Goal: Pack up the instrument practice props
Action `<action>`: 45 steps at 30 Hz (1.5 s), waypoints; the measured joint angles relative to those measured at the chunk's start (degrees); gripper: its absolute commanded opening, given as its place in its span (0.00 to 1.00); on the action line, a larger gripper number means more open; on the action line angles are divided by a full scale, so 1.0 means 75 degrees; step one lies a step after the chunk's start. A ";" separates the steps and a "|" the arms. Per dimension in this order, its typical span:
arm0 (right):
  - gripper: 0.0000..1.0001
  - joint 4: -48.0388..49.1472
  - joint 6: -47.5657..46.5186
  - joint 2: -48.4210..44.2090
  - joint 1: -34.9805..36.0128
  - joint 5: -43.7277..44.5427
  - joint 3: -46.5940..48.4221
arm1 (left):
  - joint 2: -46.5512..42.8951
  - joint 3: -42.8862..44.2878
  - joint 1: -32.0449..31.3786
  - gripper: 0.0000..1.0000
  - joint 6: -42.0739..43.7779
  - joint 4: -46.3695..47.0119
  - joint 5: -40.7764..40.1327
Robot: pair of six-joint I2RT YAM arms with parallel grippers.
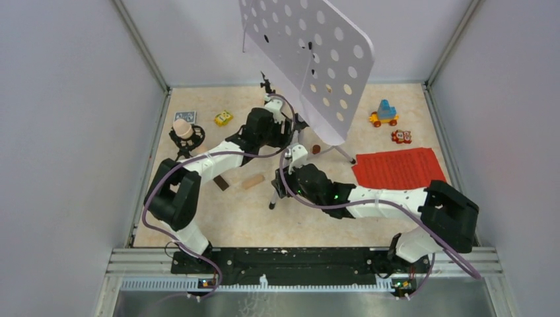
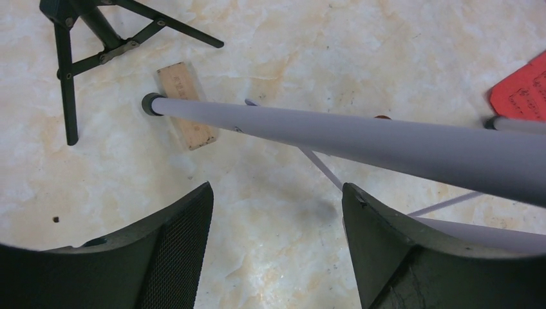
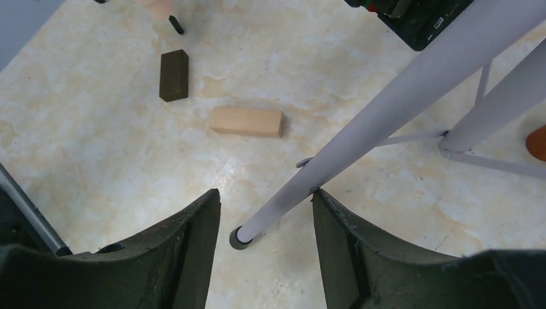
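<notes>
white perforated music desk (image 1: 310, 59) upright on its legs, both grippers open beside the legs

the desk stands high over the far middle of the table (image 1: 198, 224). it is tilted, and from above its long axis runs from far-left down to near-right. below it the silver tripod legs (image 1: 340, 153) splay outward. the near-left leg (image 3: 360, 138) slants from the hub down towards the near-left, and its black foot (image 3: 241, 238) is on the table.

the right gripper (image 3: 265, 206) is partway up that leg with its jaws apart. the foot sits well below them. the leg may brush the right-hand fingertip (image 3: 322, 199), though the angle makes that hard to judge.

the left gripper (image 2: 277, 206) hangs beside the stand, jaws wide apart and holding nothing. the far leg (image 2: 354, 136) crosses just beyond its fingertips.

a tan block (image 3: 247, 121) and a dark block (image 3: 174, 75) lie near the foot, and a small black tripod (image 2: 84, 45) stands close by. the red sheet-music pages (image 1: 399, 168) lie flat to the right. the beige microphone (image 1: 183, 129) sits at far left.
</notes>
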 measured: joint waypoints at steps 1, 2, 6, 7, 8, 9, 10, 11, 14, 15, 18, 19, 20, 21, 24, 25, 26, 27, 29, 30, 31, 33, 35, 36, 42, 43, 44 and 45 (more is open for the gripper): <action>0.54 0.0003 0.0003 0.0111 0.0000 0.0006 0.0061 | 0.0000 0.0000 0.0000 0.79 -0.0003 -0.0012 -0.0041; 0.54 0.0038 0.0006 0.0204 -0.0009 0.0000 0.0114 | 0.0000 0.0000 0.0006 0.79 -0.0003 -0.0020 -0.0090; 0.55 0.0102 -0.0003 0.0385 0.0000 -0.0105 0.0251 | -0.0020 -0.0003 0.0032 0.84 -0.0026 -0.0102 -0.0326; 0.55 0.0096 -0.0012 0.0382 0.0000 -0.0105 0.0251 | -0.0035 -0.0003 0.0061 0.85 -0.0041 -0.0146 -0.0425; 0.55 0.0090 -0.0050 0.0367 0.0000 -0.0114 0.0248 | -0.0067 -0.0009 0.0087 0.87 -0.0067 -0.0204 -0.0545; 0.56 0.0082 -0.0067 0.0323 0.0000 -0.0134 0.0230 | -0.0125 -0.0032 0.0122 0.89 -0.0105 -0.0254 -0.0659; 0.56 0.0082 -0.0108 0.0219 0.0003 -0.0169 0.0178 | -0.0207 -0.0055 0.0146 0.91 -0.0137 -0.0315 -0.0740; 0.57 0.0099 -0.0157 0.0000 0.0020 -0.0242 0.0061 | -0.0361 -0.0122 0.0184 0.93 -0.0178 -0.0358 -0.0854; 0.58 -0.0035 -0.0318 -0.1011 0.0085 -0.0309 -0.0358 | -0.0915 -0.0291 0.0256 0.96 -0.0230 -0.0475 -0.1020; 0.59 -0.0090 -0.0353 -0.1469 0.0090 -0.0300 -0.0533 | -0.1142 -0.0358 0.0271 0.97 -0.0251 -0.0498 -0.1058; 0.60 -0.0393 -0.0393 -0.2792 0.0009 -0.0187 -0.1017 | -0.2020 -0.0740 0.0306 0.99 -0.0382 -0.0466 -0.1105; 0.60 -0.0516 -0.0373 -0.3174 -0.0076 -0.0163 -0.1169 | -0.2372 -0.0947 0.0303 0.99 -0.0434 -0.0402 -0.1087; 0.60 -0.0673 -0.0321 -0.3564 -0.0227 -0.0157 -0.1343 | -0.2716 -0.1163 0.0303 0.99 -0.0472 -0.0326 -0.1058; 0.61 -0.0863 -0.0233 -0.3940 -0.0466 -0.0175 -0.1536 | -0.3037 -0.1399 0.0303 0.99 -0.0522 -0.0195 -0.1005; 0.61 -0.1547 0.0184 -0.5018 -0.1635 -0.0353 -0.2139 | -0.3844 -0.2110 0.0303 0.99 -0.0627 0.0230 -0.0632; 0.61 -0.1693 0.0283 -0.5190 -0.1950 -0.0414 -0.2229 | -0.4019 -0.2296 0.0303 0.99 -0.0641 0.0364 -0.0481; 0.61 -0.1920 0.0452 -0.5380 -0.2465 -0.0635 -0.2326 | -0.4194 -0.2498 0.0303 0.99 -0.0656 0.0533 -0.0283; 0.61 -0.2101 0.0589 -0.5458 -0.2970 -0.0842 -0.2369 | -0.4307 -0.2626 0.0303 0.99 -0.0653 0.0664 -0.0117; 0.60 -0.2264 0.0801 -0.5388 -0.3806 -0.1329 -0.2369 | -0.4456 -0.2830 0.0303 0.99 -0.0635 0.0994 0.0297; 0.60 -0.2267 0.0874 -0.5289 -0.4121 -0.1582 -0.2366 | -0.4479 -0.2882 0.0300 0.99 -0.0632 0.1157 0.0525; 0.60 -0.2264 0.0941 -0.5155 -0.4427 -0.1830 -0.2352 | -0.4473 -0.2888 0.0286 0.99 -0.0629 0.1279 0.0752; 0.60 -0.2299 0.1008 -0.4704 -0.4945 -0.2372 -0.2241 | -0.4473 -0.2888 0.0230 0.99 -0.0606 0.1411 0.1029; 0.60 -0.2343 0.1003 -0.4284 -0.5193 -0.2742 -0.1961 | -0.4473 -0.2888 0.0058 0.99 -0.0554 0.1501 0.1151; 0.60 -0.2349 0.0982 -0.4086 -0.5257 -0.2882 -0.1751 | -0.4473 -0.2888 -0.0073 0.99 -0.0504 0.1513 0.1131; 0.60 -0.2162 0.0746 -0.3156 -0.5321 -0.3086 -0.0201 | -0.4421 -0.2879 -0.1309 0.99 -0.0064 0.1556 0.0306; 0.59 -0.2122 0.0743 -0.3063 -0.5336 -0.3054 -0.0058 | -0.4366 -0.2871 -0.1475 0.99 -0.0006 0.1559 0.0117; 0.59 -0.2113 0.0743 -0.2917 -0.5356 -0.3028 0.0149 | -0.4299 -0.2859 -0.1585 0.99 0.0032 0.1553 -0.0055; 0.59 -0.2116 0.0743 -0.2728 -0.5374 -0.2996 0.0358 | -0.4208 -0.2856 -0.1658 0.99 0.0052 0.1556 -0.0242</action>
